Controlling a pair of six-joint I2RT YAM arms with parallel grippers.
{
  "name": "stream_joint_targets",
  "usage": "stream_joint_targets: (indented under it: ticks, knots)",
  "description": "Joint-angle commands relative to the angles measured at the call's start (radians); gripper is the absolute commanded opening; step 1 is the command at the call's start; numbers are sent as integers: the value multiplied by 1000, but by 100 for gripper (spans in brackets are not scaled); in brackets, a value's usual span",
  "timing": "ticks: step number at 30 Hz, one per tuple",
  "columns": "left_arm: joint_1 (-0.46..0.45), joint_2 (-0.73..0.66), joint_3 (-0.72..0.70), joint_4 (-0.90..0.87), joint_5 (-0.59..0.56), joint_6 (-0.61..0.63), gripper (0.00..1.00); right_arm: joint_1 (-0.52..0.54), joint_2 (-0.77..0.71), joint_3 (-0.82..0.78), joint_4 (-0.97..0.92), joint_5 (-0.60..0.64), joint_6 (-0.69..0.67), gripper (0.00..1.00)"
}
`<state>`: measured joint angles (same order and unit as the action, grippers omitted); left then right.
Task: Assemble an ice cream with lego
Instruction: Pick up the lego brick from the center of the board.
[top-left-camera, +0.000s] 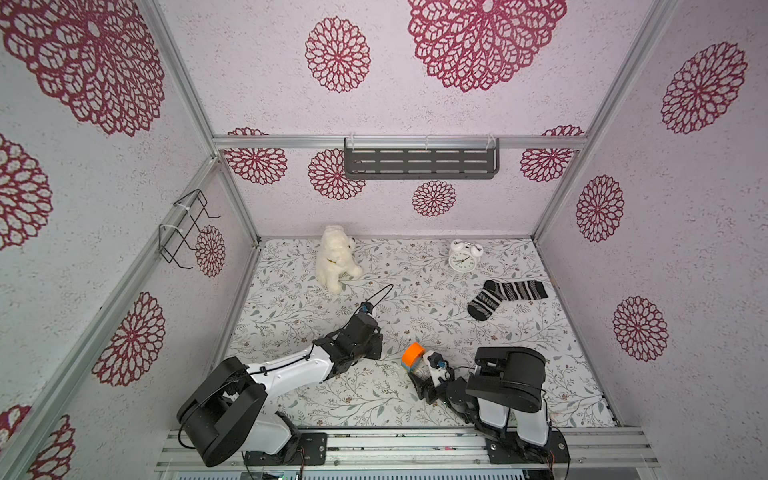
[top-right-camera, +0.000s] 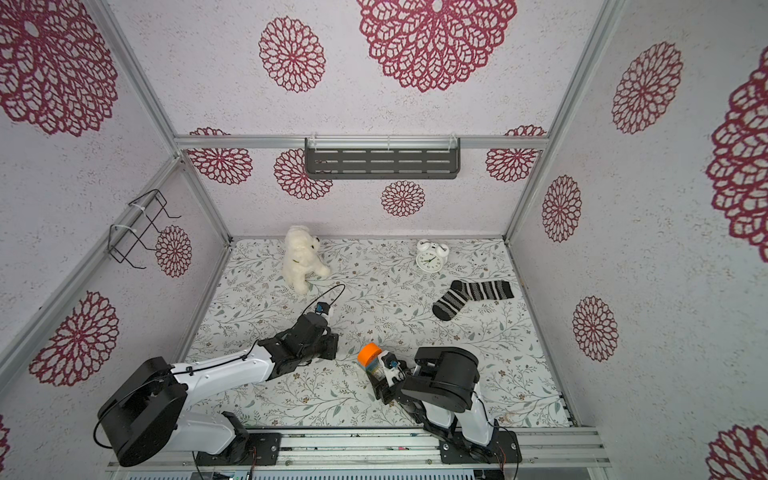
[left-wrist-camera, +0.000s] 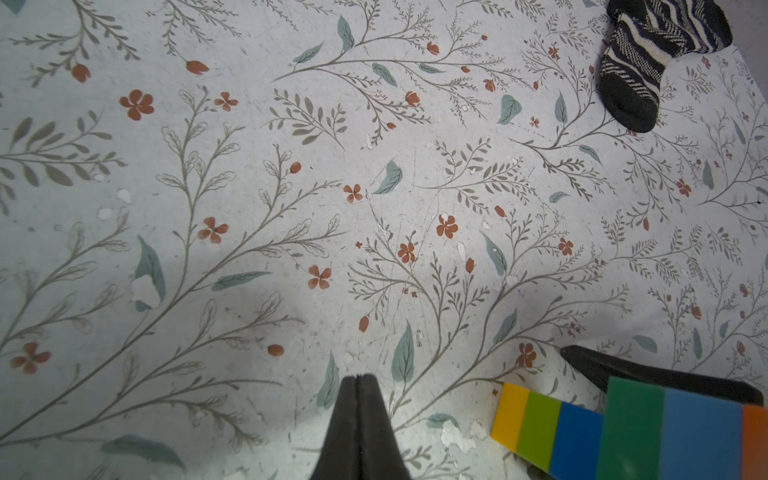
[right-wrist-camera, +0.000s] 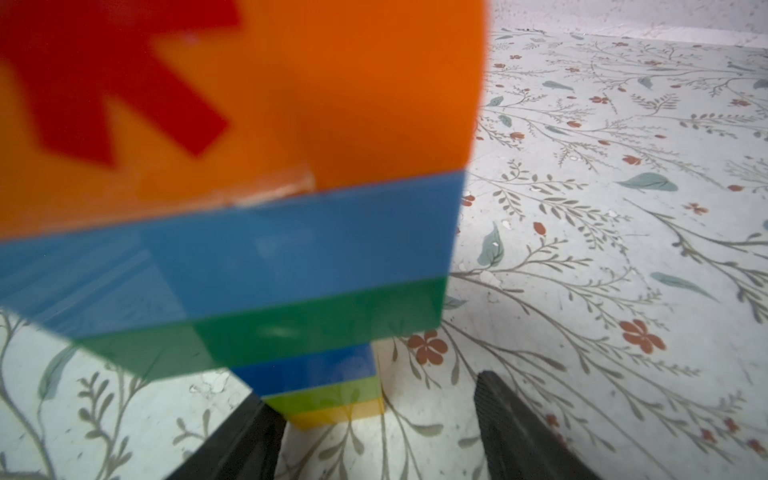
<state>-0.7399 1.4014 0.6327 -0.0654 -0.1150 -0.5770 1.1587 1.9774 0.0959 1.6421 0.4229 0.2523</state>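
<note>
While its ribbed black fingers stand apart on either side of the narrow stem, the right gripper (right-wrist-camera: 374, 390) grips nothing; one finger is clearly off the bricks, and whether the other touches cannot be told. The ice cream (right-wrist-camera: 291, 249) stands on its yellow end in the front half of the table (top-left-camera: 415, 316), about midway between the side edges. It is glossy hard plastic: a rounded orange dome printed with a red asterisk, wide light-blue and green slabs, then dark-blue, lime and yellow squares. Just beside it, the left gripper (left-wrist-camera: 358, 376) has its matte tapered fingers pressed flat together. The tabletop carries a scuffed print of leaves and small red flowers. Toward the back edge sit a fluffy white plush toy (top-left-camera: 334, 257) and a round white alarm clock (top-left-camera: 461, 257), its numerals too small to read. A knitted black-and-white striped sock (top-left-camera: 505, 295) lies near the right edge.
</note>
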Motion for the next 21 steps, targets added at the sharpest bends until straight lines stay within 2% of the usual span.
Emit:
stream_joint_targets:
  ticks: [1, 14, 17, 21]
  knots:
    - [-10, 11, 21, 1, -11, 1, 0, -14, 26, 5, 148, -28, -17, 74]
    - [-10, 6, 24, -11, -11, 0, 0, -25, 52, 27, 163, -49, -26, 71]
    - [-10, 8, 27, -12, -10, 2, 0, -25, 55, 27, 165, -47, -24, 66]
    - [-10, 7, 27, -14, -10, 0, 0, -25, 63, 28, 172, -50, -25, 55]
